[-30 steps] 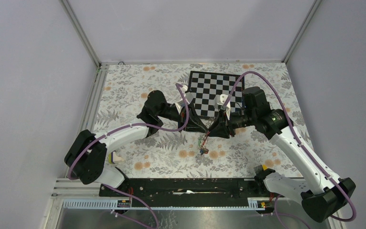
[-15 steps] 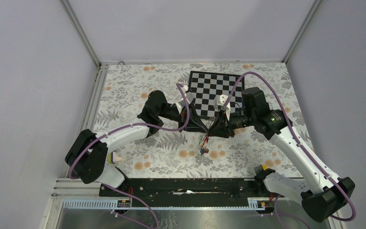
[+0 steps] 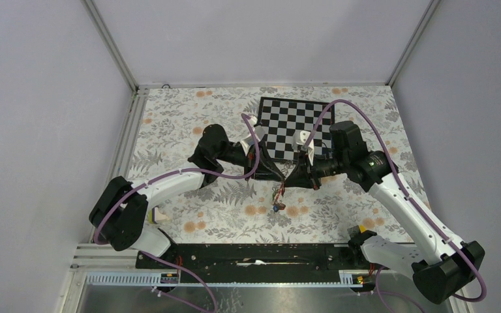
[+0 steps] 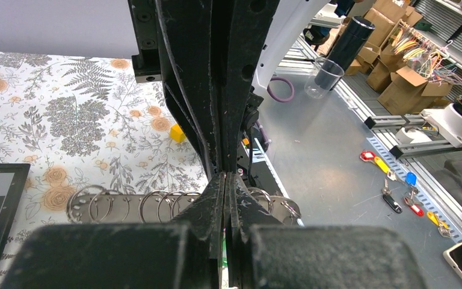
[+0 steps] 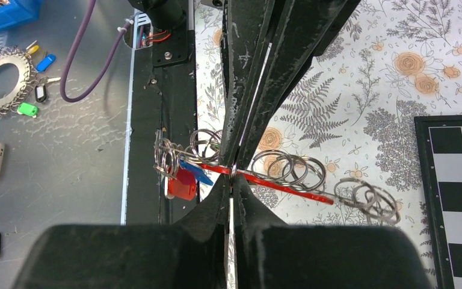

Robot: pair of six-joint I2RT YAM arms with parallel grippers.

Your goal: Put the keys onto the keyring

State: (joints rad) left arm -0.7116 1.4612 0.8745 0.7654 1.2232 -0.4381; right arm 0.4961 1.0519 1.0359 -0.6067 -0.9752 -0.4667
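You're holding both arms tip to tip at centre frame in the top view, just below the checkerboard. The left gripper is clenching tight on the keyring bar, and the right gripper is pinching that bar too, jaws fully together on its red face. The keys, red and blue tags showing, are hanging from rings left of centre in the right wrist view, just beside the pinch.

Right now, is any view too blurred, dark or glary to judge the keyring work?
Top external: evenly lit, sharp, but the keys are tiny. Left wrist: dark jaws block the centre; rings sharp. Right wrist: likewise, rings crisp, mild glare on metal surface.
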